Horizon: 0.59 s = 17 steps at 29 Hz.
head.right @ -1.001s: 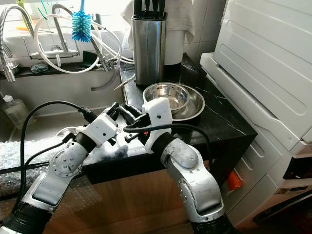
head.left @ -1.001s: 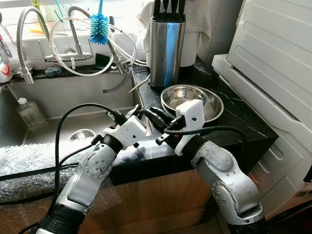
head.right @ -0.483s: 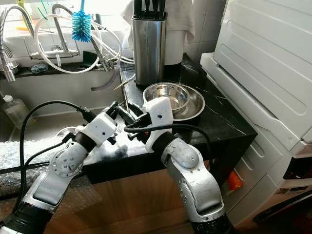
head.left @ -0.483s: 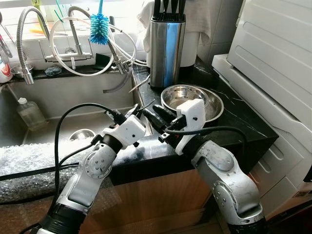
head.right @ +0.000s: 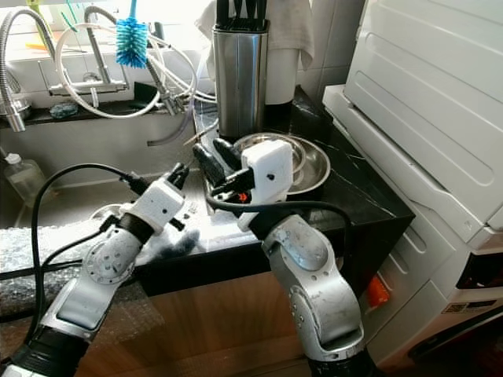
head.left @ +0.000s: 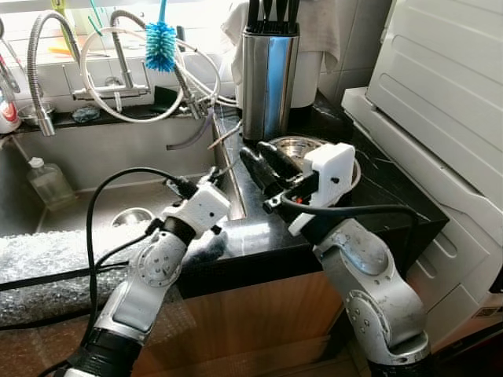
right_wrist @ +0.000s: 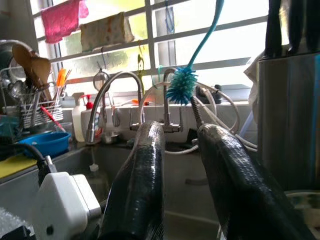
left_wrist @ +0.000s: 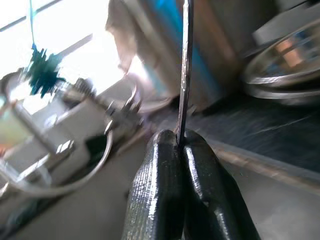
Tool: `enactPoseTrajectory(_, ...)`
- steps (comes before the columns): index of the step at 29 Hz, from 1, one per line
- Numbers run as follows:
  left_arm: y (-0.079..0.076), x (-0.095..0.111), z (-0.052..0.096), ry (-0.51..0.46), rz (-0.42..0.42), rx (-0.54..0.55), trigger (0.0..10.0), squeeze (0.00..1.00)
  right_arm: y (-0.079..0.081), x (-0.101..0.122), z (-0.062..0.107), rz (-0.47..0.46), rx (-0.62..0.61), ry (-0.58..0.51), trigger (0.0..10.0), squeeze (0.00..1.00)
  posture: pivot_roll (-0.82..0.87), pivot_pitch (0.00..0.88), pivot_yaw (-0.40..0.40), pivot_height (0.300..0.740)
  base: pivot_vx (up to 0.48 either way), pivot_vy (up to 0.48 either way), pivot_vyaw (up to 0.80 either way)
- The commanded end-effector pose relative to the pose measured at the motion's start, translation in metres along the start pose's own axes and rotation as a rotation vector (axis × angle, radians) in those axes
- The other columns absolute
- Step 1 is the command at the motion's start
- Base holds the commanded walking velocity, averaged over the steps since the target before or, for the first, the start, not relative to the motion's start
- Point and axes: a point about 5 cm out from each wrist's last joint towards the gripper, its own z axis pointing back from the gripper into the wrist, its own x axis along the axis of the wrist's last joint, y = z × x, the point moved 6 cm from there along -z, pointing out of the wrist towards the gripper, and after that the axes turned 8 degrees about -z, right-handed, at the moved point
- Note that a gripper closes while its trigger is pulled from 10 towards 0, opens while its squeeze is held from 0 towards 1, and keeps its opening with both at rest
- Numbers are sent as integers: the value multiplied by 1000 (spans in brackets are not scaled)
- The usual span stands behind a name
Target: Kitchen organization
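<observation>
My left gripper (head.left: 214, 174) hovers at the counter's left edge by the sink, shut on a thin metal utensil (left_wrist: 184, 75) that sticks out straight from its fingertips (left_wrist: 170, 145). My right gripper (head.left: 261, 161) is raised over the black counter (head.left: 369, 204), open, with nothing between its two fingers (right_wrist: 137, 185). It sits just in front of a stainless steel bowl (head.right: 310, 169) and a steel knife block (head.left: 267, 78) holding black-handled knives. The two grippers are apart.
A sink (head.left: 78, 204) with a plastic bottle (head.left: 47, 182) lies to the left, with faucets, hoses and a blue bottle brush (head.left: 159, 43) behind it. Bubble wrap (head.left: 47, 259) covers the sink's front edge. A white appliance (head.left: 440, 94) borders the counter on the right.
My right gripper has drawn away from the left one, rising and moving back toward the bowl and knife block. The left gripper stays by the sink edge with the utensil.
</observation>
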Motion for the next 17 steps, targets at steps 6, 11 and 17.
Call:
enactPoseTrajectory(6,42,-43,-3,203,248,248,10000,0,-13,21,15,37,-100,-114,10000,0,-158,0,-12,740,0,0,0)
enactPoseTrajectory(11,52,-57,1,250,310,303,10000,0,-31,14,27,138,-211,-106,10000,0,-164,0,-11,740,0,0,0)
enactPoseTrajectory(17,68,-76,8,303,358,369,10000,0,-51,-12,57,225,-333,-60,10000,0,-164,0,-13,740,0,0,0)
